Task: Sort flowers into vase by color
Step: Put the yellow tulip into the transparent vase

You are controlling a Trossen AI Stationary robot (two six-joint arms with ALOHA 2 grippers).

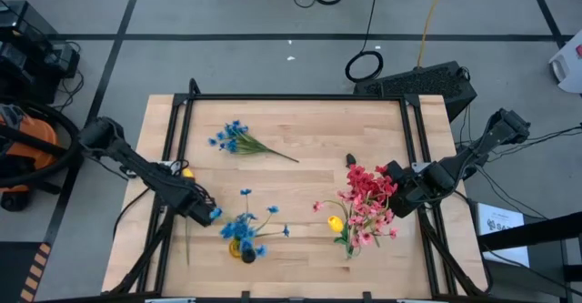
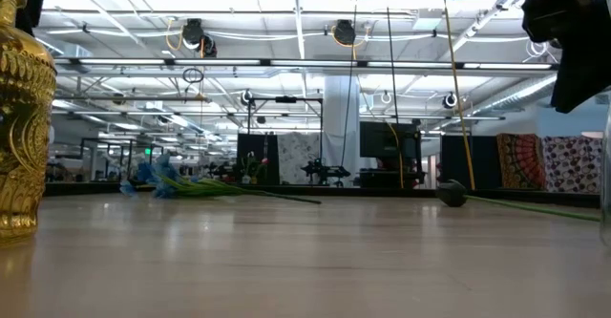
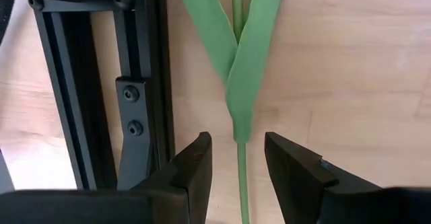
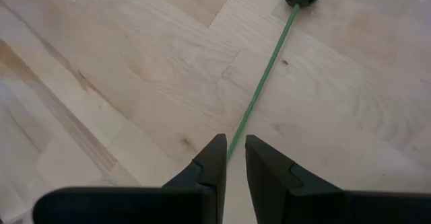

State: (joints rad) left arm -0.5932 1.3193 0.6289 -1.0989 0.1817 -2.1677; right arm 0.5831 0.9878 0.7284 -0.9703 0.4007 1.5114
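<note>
On table: stems aligned for pickup.
Left gripper (image 3: 236, 167) straddles a leafy stem (image 3: 241, 173), fingers wide; right gripper (image 4: 231, 158) narrow above a dark-tipped stem (image 4: 264, 76).

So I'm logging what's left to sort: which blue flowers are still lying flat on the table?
The blue sprig lying alone at the table's far left; the other blue flowers stand in a vase.

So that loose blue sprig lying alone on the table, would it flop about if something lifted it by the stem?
Probably. The blue sprig has a long, thin stem, so it would likely bend and droop at the blossom end. It looks light and would probably slide easily on the smooth wooden table. Lying flat, it seems unlikely to roll.
</note>
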